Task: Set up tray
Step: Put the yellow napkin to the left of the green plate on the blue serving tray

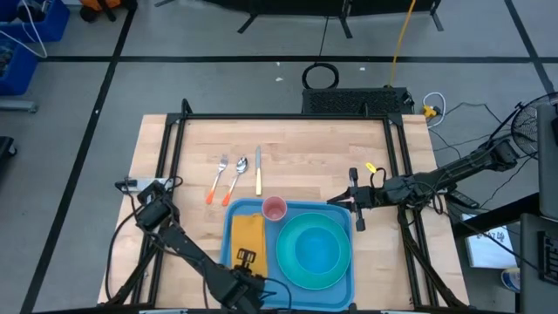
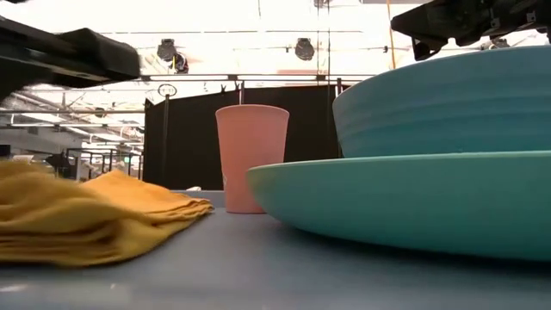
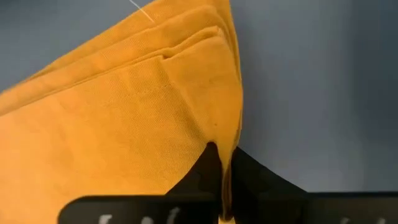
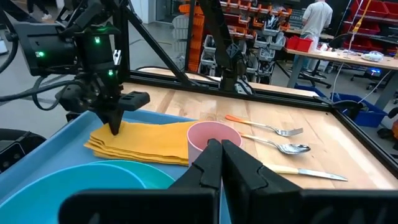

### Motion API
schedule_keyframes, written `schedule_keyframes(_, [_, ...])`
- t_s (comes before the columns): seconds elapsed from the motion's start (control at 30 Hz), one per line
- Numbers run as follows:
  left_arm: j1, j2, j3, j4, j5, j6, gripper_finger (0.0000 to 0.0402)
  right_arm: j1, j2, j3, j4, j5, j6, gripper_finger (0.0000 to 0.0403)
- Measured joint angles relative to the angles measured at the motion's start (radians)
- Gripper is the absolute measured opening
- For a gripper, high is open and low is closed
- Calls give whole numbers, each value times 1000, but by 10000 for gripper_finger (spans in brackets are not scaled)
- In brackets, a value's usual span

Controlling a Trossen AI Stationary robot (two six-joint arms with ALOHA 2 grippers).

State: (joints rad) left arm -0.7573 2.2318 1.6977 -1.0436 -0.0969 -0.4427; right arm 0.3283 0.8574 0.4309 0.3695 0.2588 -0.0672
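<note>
The blue tray (image 1: 230,249) lies at the table's near edge. On it are a folded yellow-orange napkin (image 1: 248,232), a pink cup (image 1: 275,209) and a teal plate (image 1: 314,253) with a teal bowl (image 2: 448,103) on it. My left gripper (image 4: 115,127) points down at the napkin's near end and is shut on it. My right gripper (image 1: 356,208) hangs shut and level above the tray's far right corner, touching nothing. My left gripper pinches the napkin at the edge of its near end (image 3: 221,163) between its two fingers, coming from above and pointing down. One layer or several, I cannot tell. The rest of the napkin (image 4: 149,140) lies flat on the tray.
A fork (image 1: 216,180), a spoon (image 1: 235,177) and a knife (image 1: 258,170) lie side by side on the wooden table just beyond the tray's far edge. Black frame rails (image 1: 288,116) run around the table.
</note>
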Motion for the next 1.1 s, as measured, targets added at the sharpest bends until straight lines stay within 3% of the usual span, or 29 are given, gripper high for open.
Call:
schedule_keyframes(0.33, [-13,0,-1,29,53,-28,23,0,0,0,0,0,-1,0])
schedule_keyframes(0.67, [4,-48,-7,103,81,-119,114,0,0,0,0,0,2,0])
schedule_keyframes(0.93, [9,-141,-5,124,45,-105,190,0,0,0,0,-1,2,0])
schedule_keyframes(1.03, [7,-179,-5,90,19,-101,197,0,0,0,0,-2,2,0])
schedule_keyframes(1.1, [-9,-210,-5,59,-60,-93,184,0,0,0,0,-2,2,0])
